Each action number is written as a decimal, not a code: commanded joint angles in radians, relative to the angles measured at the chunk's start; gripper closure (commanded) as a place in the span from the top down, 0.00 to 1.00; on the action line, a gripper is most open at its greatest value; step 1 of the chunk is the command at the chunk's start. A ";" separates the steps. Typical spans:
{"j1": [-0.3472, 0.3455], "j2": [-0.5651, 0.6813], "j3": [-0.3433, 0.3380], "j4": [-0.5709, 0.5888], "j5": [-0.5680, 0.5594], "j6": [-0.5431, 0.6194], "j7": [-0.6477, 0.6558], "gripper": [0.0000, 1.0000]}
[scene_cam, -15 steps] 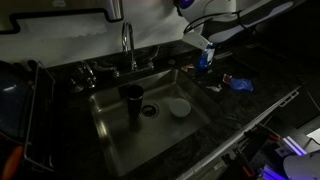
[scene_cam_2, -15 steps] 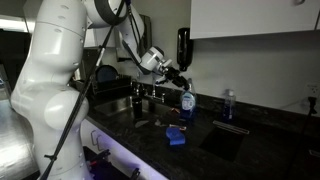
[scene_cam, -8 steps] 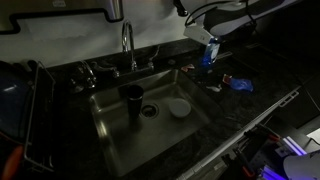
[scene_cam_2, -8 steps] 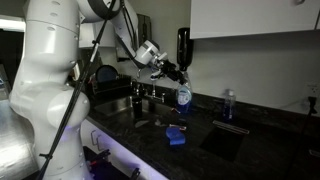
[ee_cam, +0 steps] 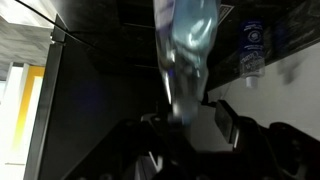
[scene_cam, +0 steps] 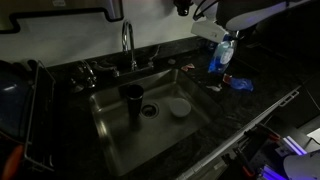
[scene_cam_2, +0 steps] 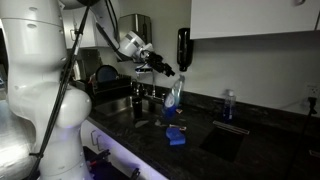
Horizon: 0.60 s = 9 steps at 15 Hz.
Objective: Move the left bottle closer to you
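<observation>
My gripper [scene_cam: 217, 38] is shut on the top of a clear bottle with blue liquid [scene_cam: 222, 56] and holds it in the air over the dark counter, right of the sink. In an exterior view the gripper [scene_cam_2: 171, 74] carries the bottle [scene_cam_2: 174, 97] hanging tilted. In the wrist view the bottle [ee_cam: 186, 50] fills the middle, blurred, between my fingers [ee_cam: 190, 122]. A second small clear bottle [scene_cam_2: 229, 104] stands further along the counter by the wall; it also shows in the wrist view [ee_cam: 251, 47].
A steel sink [scene_cam: 120, 135] with a faucet [scene_cam: 128, 45] holds a black cup [scene_cam: 133, 100] and a white round dish [scene_cam: 179, 107]. A blue sponge-like object [scene_cam: 240, 84] [scene_cam_2: 175, 137] lies on the counter. A dish rack [scene_cam: 20, 110] stands beside the sink. A tall dark bottle [scene_cam_2: 183, 45] hangs on the wall.
The gripper has lifted the blue-liquid bottle off the counter and carried it away from the wall; the bottle now hangs more tilted.
</observation>
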 commanded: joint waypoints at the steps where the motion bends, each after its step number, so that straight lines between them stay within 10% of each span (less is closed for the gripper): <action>1: 0.014 -0.119 0.038 -0.113 0.043 -0.059 0.010 0.29; 5: 0.027 -0.179 0.073 -0.188 0.100 -0.088 0.028 0.29; 6: 0.029 -0.185 0.080 -0.198 0.111 -0.095 0.032 0.67; 9: 0.031 -0.202 0.092 -0.215 0.118 -0.090 0.031 0.92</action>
